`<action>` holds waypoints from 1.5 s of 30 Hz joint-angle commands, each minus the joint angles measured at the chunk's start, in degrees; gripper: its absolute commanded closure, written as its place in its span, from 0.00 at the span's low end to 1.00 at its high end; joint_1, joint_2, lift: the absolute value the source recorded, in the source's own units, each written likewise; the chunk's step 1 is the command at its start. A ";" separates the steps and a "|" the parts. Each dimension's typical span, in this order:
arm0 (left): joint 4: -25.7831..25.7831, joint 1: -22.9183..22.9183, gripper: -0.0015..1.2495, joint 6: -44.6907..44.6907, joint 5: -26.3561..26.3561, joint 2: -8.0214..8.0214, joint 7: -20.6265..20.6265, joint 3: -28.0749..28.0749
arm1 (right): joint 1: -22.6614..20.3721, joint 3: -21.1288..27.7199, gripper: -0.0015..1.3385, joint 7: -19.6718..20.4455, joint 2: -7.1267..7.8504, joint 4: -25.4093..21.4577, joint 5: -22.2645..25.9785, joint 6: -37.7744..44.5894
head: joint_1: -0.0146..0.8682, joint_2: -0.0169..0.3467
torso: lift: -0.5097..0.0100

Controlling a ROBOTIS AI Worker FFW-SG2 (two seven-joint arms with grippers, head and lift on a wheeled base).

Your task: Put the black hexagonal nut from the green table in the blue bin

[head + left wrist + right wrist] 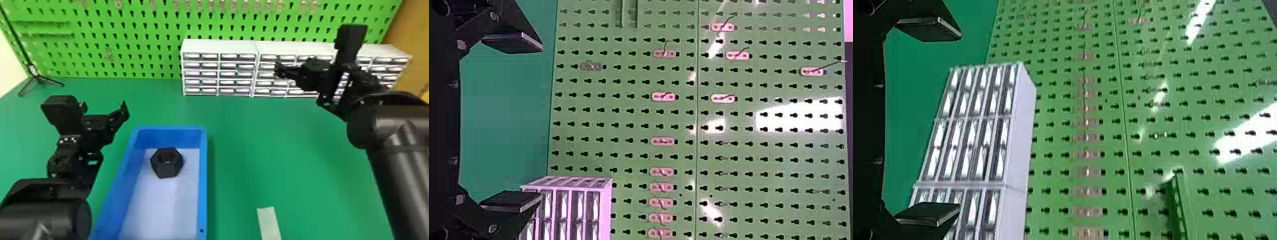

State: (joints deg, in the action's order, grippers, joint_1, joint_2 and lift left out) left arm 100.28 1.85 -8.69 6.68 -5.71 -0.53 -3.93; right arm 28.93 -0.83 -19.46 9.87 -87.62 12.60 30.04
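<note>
The black hexagonal nut (167,162) lies flat inside the blue bin (203,178), on its pale floor toward the far end, with its hole facing up. To the left of the bin, above the table, is my left gripper (103,108), apart from the nut. In the left wrist view, my left gripper (536,122) has its fingers wide apart and nothing between them. My right gripper (314,68) is raised at the right, in front of the white drawer units. The right wrist view has my right gripper (957,120) open and holding nothing.
White drawer units (220,46) line the back of the green table (271,143), before a green pegboard (143,41). A pale strip (269,223) lies on the table near the front, right of the bin. A black tripod (38,78) stands at the far left.
</note>
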 commanded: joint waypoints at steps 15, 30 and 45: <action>0.00 0.00 0.18 -0.01 0.00 0.00 -0.08 0.06 | -6.60 1.35 0.07 12.08 -1.78 2.28 -2.50 -10.88 | 0.79 0.12 | 0.80; 0.00 0.00 0.18 -0.01 0.09 0.00 -0.08 0.06 | -9.50 -0.49 0.08 15.68 -1.52 6.76 -1.35 -18.44 | 0.79 0.12 | 0.80; 0.00 -0.09 0.18 -0.01 0.44 0.09 -0.17 0.33 | -10.91 -0.93 0.07 16.21 -1.16 8.35 -2.23 -18.97 | 0.79 0.12 | 0.80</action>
State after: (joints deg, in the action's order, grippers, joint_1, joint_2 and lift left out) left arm 100.28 1.76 -8.70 7.10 -5.63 -0.70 -3.70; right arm 18.10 -1.68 -3.26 8.54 -79.54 10.40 10.99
